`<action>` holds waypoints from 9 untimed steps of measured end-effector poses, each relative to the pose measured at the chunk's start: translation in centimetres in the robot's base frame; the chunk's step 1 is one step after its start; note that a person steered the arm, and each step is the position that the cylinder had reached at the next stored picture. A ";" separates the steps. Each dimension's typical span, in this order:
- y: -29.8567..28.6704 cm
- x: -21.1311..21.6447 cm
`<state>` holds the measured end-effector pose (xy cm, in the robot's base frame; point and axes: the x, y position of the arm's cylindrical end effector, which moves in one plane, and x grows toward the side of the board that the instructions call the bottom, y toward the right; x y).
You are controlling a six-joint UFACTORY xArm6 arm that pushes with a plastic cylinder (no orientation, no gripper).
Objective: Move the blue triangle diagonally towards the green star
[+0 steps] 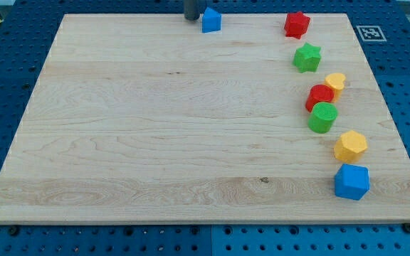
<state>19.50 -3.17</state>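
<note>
The blue triangle (211,20) sits near the top edge of the wooden board (155,142), a little right of the middle. My tip (191,18) is just to its left, close to it or touching it; I cannot tell which. The green star (307,57) lies at the view's right, below and to the right of the blue triangle, well apart from it.
A red star (297,24) sits above the green star. Below the green star run a yellow heart (335,83), a red block (319,96), a green round block (323,117), a yellow hexagon (350,146) and a blue cube (351,182). A marker tag (370,33) is at the top right corner.
</note>
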 end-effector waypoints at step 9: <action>5.3 6.5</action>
<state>26.01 2.09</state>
